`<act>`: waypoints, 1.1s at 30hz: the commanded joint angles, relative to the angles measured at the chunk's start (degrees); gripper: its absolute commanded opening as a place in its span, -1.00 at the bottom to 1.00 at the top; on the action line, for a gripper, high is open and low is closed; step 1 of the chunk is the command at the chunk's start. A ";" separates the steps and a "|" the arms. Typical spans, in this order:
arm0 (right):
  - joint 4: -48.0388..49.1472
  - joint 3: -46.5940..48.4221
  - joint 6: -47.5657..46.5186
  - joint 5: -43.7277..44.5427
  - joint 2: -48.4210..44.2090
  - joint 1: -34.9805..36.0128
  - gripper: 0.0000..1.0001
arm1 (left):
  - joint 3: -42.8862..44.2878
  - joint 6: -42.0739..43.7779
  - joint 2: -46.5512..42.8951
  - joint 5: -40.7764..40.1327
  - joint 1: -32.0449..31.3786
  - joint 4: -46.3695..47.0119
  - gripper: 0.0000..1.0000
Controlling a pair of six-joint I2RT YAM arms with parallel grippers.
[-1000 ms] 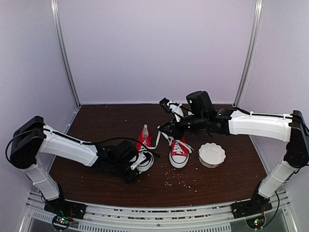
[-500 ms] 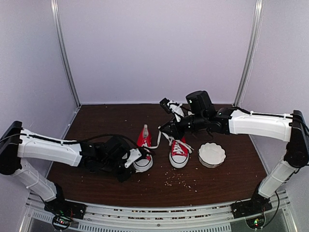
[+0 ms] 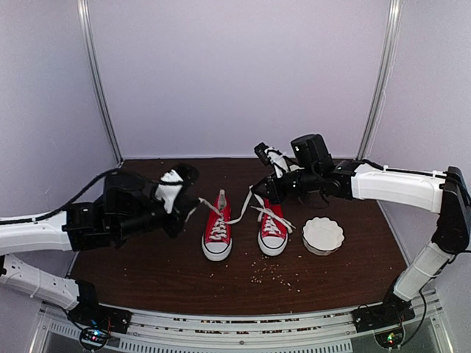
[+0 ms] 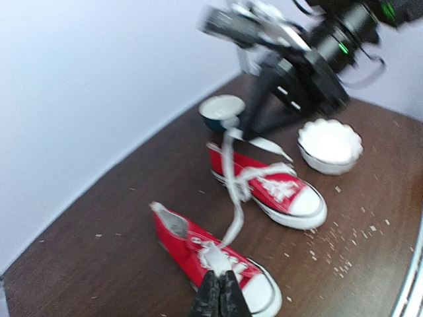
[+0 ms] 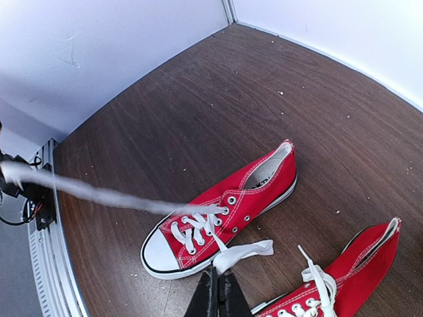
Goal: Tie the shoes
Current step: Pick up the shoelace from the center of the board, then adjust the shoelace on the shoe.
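Two red shoes with white toe caps stand side by side mid-table, the left shoe [image 3: 217,234] and the right shoe [image 3: 272,229]. My left gripper [image 3: 184,217] is raised to the left of the left shoe and shut on one of its white laces [image 5: 86,191], which runs taut to it. In the left wrist view its fingertips [image 4: 221,290] pinch the lace over that shoe [image 4: 218,257]. My right gripper [image 3: 259,193] hovers behind the shoes, shut on the left shoe's other lace [image 5: 254,249]. The right shoe [image 4: 271,188] has loose laces.
A white scalloped bowl [image 3: 323,234] sits right of the right shoe. A small dark cup with a pale inside [image 4: 221,111] shows behind the shoes in the left wrist view. Crumbs [image 3: 276,272] dot the brown table in front. Pale walls enclose three sides.
My left arm has swung from low by the left shoe's toe up and to the left, drawing a lace taut. My right gripper has shifted slightly right, still holding its lace.
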 commanded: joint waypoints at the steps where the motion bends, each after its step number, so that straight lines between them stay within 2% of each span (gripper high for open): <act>1: -0.37 1.67 1.57 -1.17 1.15 -0.62 -1.00 | -5.17 -8.12 -6.82 -12.03 8.24 4.15 -1.00; 4: -0.53 1.78 1.33 -2.78 0.91 -0.62 -1.00 | -9.35 -13.63 -8.11 -15.11 14.11 4.08 -1.00; 7: -0.16 1.78 0.29 -6.51 0.82 -0.62 -1.00 | -10.41 -13.89 -6.31 -16.44 15.37 3.42 -1.00; 16: 1.45 3.22 -0.89 -19.85 2.12 0.04 -1.00 | -14.38 -8.86 -2.96 -1.70 15.39 13.17 -1.00; 21: -3.13 10.23 -5.78 -24.05 2.24 6.29 -1.00 | -17.72 -8.44 -6.35 -0.42 15.35 17.35 -1.00; 23: 1.38 12.71 -1.89 -26.58 3.45 7.92 -1.00 | -19.69 -8.79 -9.86 -0.48 15.38 19.05 -1.00; 26: 13.81 15.20 8.32 -30.64 7.59 8.26 -1.00 | -21.86 -9.46 -13.41 -0.67 15.39 21.10 -1.00; 29: 14.27 20.41 10.81 -30.88 13.77 8.26 -1.00 | -22.97 -9.48 -14.62 -0.92 15.33 22.31 -1.00; 33: 14.30 22.82 11.38 -26.87 18.24 8.17 -1.00 | -22.44 -9.63 -12.38 -0.63 15.37 22.41 -1.00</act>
